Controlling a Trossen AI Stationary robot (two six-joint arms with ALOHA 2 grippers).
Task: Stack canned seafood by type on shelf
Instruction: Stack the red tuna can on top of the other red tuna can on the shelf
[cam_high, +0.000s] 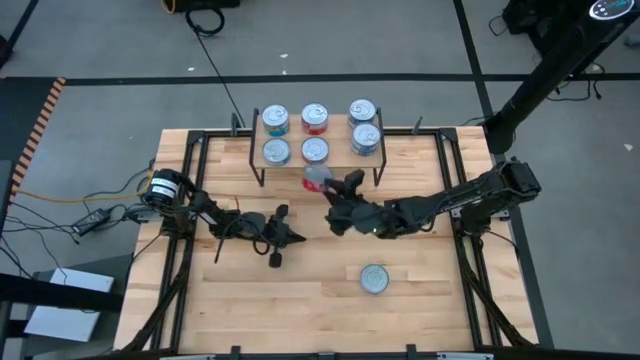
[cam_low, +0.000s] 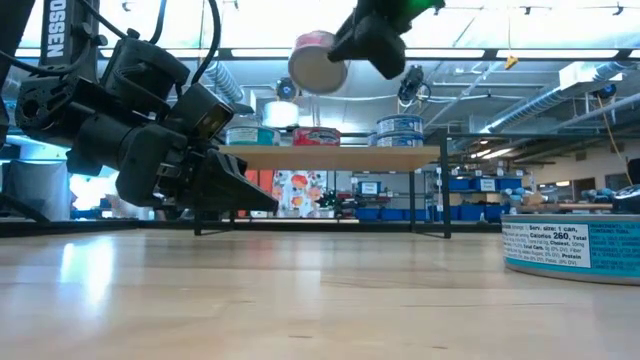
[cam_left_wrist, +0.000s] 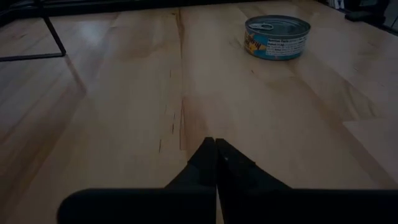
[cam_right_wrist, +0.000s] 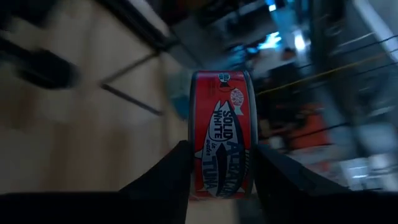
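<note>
Canned seafood – a red-labelled tin – is clamped on edge in the right gripper, in the air at six o'clock of the shelf, which holds six tins. One teal tin sits apart on the table. Left gripper – fingers pressed together, empty – rests low at the table's nine o'clock side.

One camera looks straight down, one sits level at the table edge; both catch the shelf.

Glossy red-labelled tin, light-wood tabletop
</note>
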